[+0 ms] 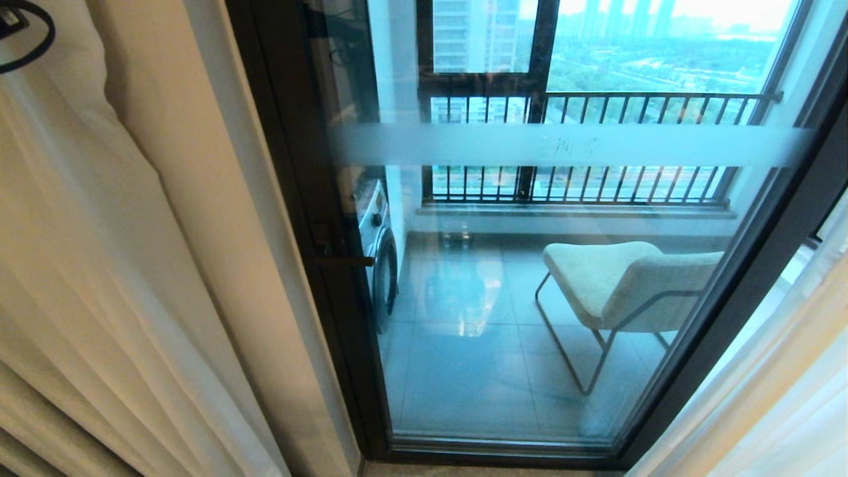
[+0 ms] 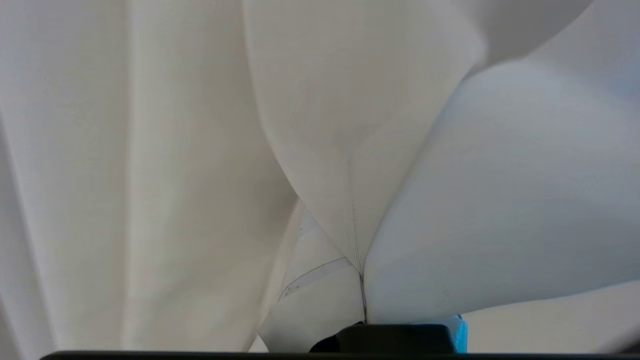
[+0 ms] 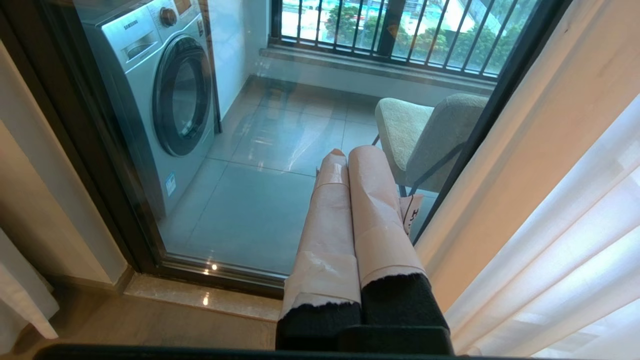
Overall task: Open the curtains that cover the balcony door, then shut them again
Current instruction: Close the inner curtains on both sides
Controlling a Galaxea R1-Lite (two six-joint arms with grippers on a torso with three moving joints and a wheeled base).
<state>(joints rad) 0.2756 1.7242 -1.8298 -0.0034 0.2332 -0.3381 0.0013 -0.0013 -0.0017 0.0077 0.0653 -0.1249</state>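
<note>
- Curtains (image 1: 99, 278) hang bunched up on my left side, and more of them hang at my far right, so the balcony door (image 1: 530, 278) shows in the middle with nothing over its glass.
- My left gripper (image 2: 362, 320) is buried in the left curtain. Soft pale cloth is all around it and presses right up against it.
- A fold of that cloth runs down into my left gripper, and its fingers are pressed tight together. I think it is pinching the fold, but the fingers are hidden under the cloth.
- My right gripper (image 3: 345, 155) hangs low, pointing at the bottom of the glass. Its taped fingers (image 3: 327, 220) lie pressed together with nothing between them. It is just resting.
- The right curtain is just beside my right gripper. I cannot tell if they touch.
- Past the glass, in front of my right gripper, I can see a washing machine (image 3: 160, 95) and a chair (image 3: 425, 135).
- I think the opening part is done or almost done, because the door is bare.
- Next comes the closing. I think my left gripper must keep its pinch and pull the cloth sideways, toward my right gripper, across the glass.
- The pull should be slow and steady, so the fold does not slip out.
</note>
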